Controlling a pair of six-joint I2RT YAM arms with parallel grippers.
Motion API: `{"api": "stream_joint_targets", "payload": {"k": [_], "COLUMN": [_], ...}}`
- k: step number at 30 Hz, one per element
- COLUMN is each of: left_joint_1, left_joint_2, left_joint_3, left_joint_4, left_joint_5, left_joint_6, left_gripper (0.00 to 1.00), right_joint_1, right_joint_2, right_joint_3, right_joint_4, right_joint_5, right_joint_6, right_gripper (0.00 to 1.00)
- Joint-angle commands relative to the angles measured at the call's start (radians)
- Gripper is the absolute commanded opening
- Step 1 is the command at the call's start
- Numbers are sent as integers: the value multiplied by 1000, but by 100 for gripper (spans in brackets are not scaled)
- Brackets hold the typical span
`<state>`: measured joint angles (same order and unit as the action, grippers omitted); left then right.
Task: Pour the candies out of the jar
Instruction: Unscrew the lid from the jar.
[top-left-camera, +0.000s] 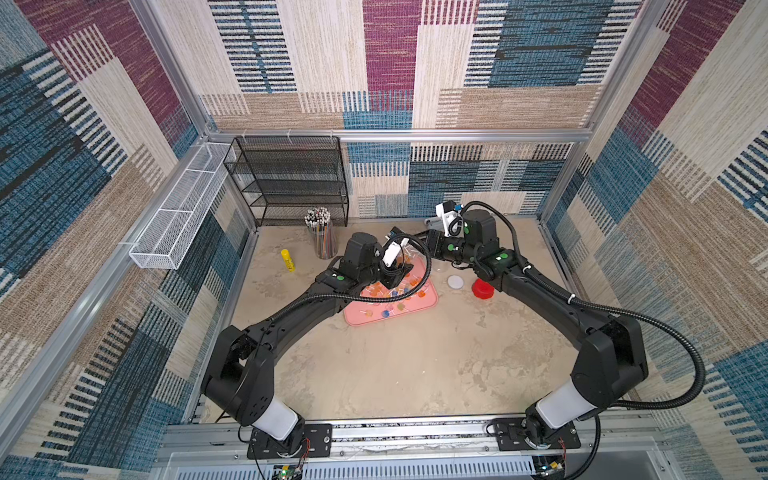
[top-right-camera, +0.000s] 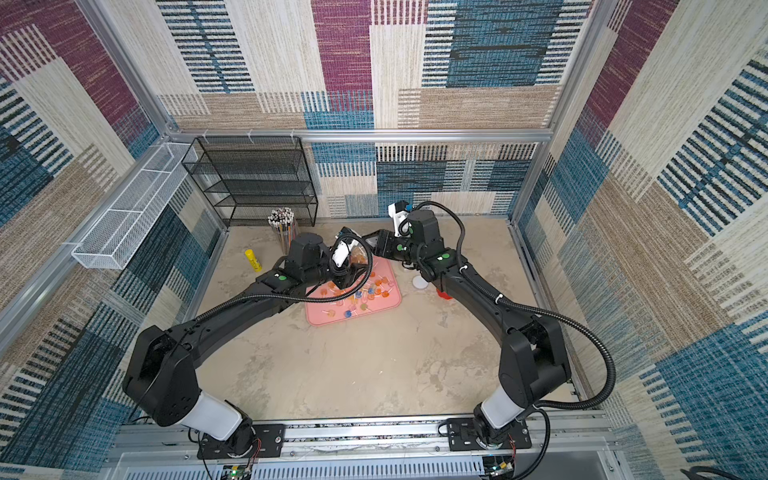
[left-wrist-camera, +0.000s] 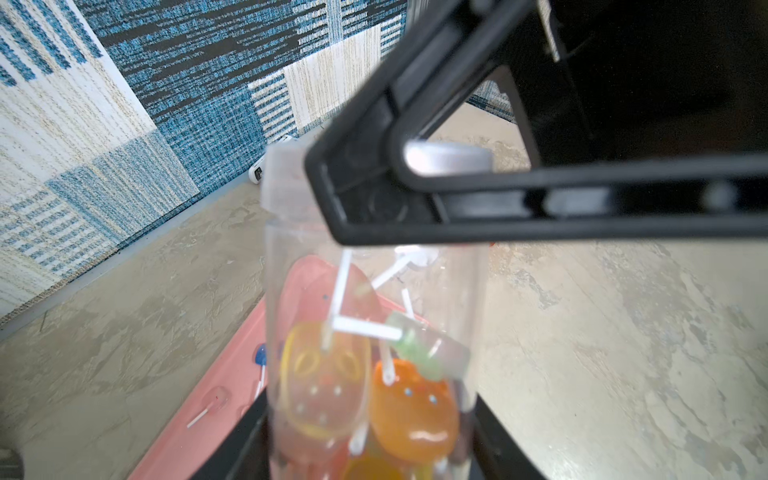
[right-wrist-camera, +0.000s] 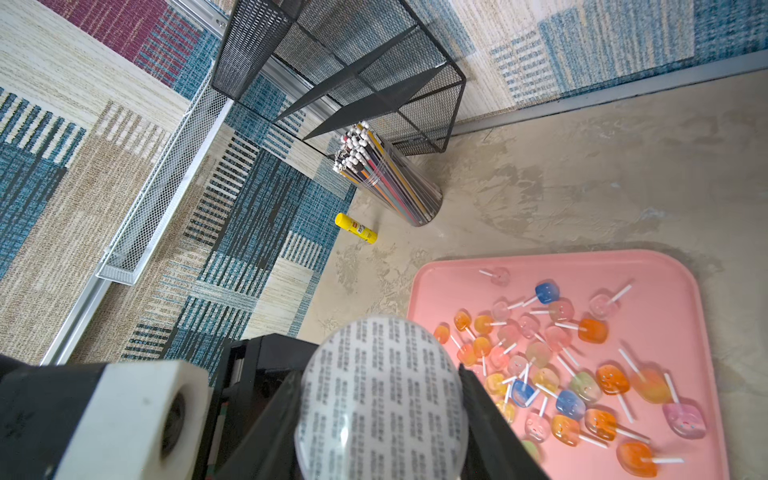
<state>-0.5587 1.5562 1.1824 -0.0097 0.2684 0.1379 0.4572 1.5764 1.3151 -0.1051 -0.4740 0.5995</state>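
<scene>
Jar (left-wrist-camera: 365, 291): clear, raised off the table over the tray's far edge, near frame centre in both top views; gripped at both ends.
Left hand (left-wrist-camera: 368, 415): clamped on the jar's body, one finger on each side.
Right hand (right-wrist-camera: 382, 374): closed on the jar's round printed end (print too small to read), fingers touching both sides.
Candies (right-wrist-camera: 561, 374): many spread over the tray in orange, blue, yellow and pink, white sticks pointing every way; more candies (left-wrist-camera: 411, 411) inside the jar, bunched by the left hand's fingers.
Tray (top-left-camera: 428, 301): pink, flat on the table (top-left-camera: 395, 365), just below frame centre in both top views.
Red cap (top-left-camera: 482, 289) and white disc (top-left-camera: 456, 281): on the table, just right of the tray in a top view.
Pencil holder (right-wrist-camera: 395, 178) and yellow glue stick (right-wrist-camera: 356, 227): on the table, up and left of the tray in both top views, well apart from it.
</scene>
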Motion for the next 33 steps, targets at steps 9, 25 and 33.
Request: {"api": "stream_joint_targets", "payload": {"k": [9,25,33], "left_joint_1": [123,105,72], "left_joint_2": [-20,-28,-56], "left_joint_3": [40,71,44], "left_joint_4": [145,84,66], "left_joint_5": [681,676,414], "left_joint_6": [-142,-141,-114], "left_gripper": [0,0,0], "right_joint_1": [-90,-92,-100], "right_joint_2": [-85,-140,-148], "right_joint_3": [-47,-29,7], "right_joint_4": [197,142,66], "right_joint_5": [-445,-480,-168], "right_joint_6": [-218,-274,-134], "right_gripper": [30,42,83]}}
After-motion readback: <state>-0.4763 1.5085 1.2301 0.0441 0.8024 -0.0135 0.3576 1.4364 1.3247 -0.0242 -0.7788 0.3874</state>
